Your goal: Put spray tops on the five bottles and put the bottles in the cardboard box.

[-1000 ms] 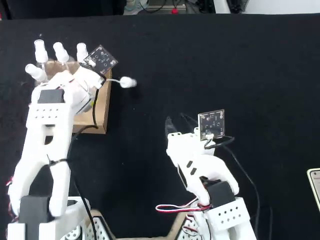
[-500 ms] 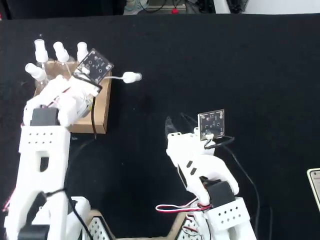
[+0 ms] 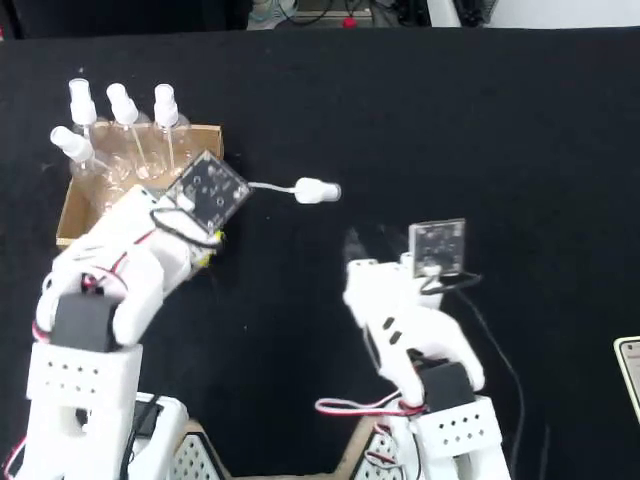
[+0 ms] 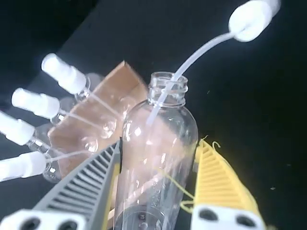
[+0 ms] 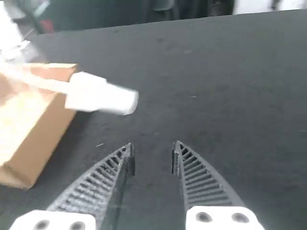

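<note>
— Looking down from above, how far along would you say it is?

— Most of the way. In the upper left of the frame the cardboard box [image 3: 72, 212] holds four capped bottles [image 3: 120, 103], and their white heads stick out past its upper edge. Just right of the box, a little above mid-height, the last spray top [image 3: 318, 190] hangs over the black table [image 3: 500, 130]. Its thin tube runs back towards the left arm. The right gripper [image 3: 352, 245] sits near the centre, close under that spray top but apart from it.

— And the left arm's own camera?

— The left gripper [image 4: 159, 143] has its grey and yellow fingers clamped on the body of the fifth bottle [image 4: 158, 124], a clear one. The tube goes down through the open neck, but the spray top [image 4: 252, 19] is well clear of the neck, so it isn't seated. Beside the bottle are the cardboard box [image 4: 115, 91] and the four capped bottles [image 4: 64, 74].

— The right arm's camera?

— The right gripper [image 5: 153, 148] has its fingers spread with nothing between them, over bare table. The spray top [image 5: 100, 98] floats just beyond the fingertips, and the cardboard box [image 5: 29, 120] is off to one side.

— So what's left?

— By my reckoning, press that last top home, then set the bottle in the box with the others.
</note>
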Motion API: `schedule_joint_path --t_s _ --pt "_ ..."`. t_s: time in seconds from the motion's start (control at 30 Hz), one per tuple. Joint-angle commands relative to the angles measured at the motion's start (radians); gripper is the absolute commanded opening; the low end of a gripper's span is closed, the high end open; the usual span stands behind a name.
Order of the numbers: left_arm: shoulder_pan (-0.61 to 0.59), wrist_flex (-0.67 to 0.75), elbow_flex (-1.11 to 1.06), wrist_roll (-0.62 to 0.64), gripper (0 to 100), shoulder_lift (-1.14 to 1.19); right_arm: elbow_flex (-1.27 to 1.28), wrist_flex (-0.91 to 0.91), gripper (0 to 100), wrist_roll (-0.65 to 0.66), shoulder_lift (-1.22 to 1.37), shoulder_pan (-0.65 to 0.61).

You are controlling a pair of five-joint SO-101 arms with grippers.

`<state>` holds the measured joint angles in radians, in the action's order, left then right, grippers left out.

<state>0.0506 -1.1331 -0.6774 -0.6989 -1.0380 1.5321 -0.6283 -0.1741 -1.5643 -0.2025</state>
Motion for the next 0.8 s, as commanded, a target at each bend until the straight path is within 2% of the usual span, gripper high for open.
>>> schedule_joint_path --t_s 0.0,0.13,0.27,0.4,0.63,0.77 --pt "0.056 -0.006 -0.056 0.043 17 -0.095 -0.108 0.003 12.9 0.002 -0.018 0.143" --pt "0.084 -0.005 -0.128 0.044 17 -0.143 -0.232 -0.117 13.0 -0.043 -0.018 0.270" --pt "0.124 0.012 -0.179 0.063 17 -0.209 -0.298 -0.180 13.1 -0.106 -0.008 0.336" --pt "0.156 0.103 -0.262 0.169 17 -0.311 -0.303 -0.178 13.1 -0.106 -0.008 0.358" --pt "0.183 0.311 -0.529 0.278 17 -0.520 -0.305 -0.137 13.1 -0.141 -0.008 0.463" --pt "0.183 0.408 -0.656 0.344 17 -0.674 -0.303 -0.137 13.1 -0.161 -0.008 0.470"
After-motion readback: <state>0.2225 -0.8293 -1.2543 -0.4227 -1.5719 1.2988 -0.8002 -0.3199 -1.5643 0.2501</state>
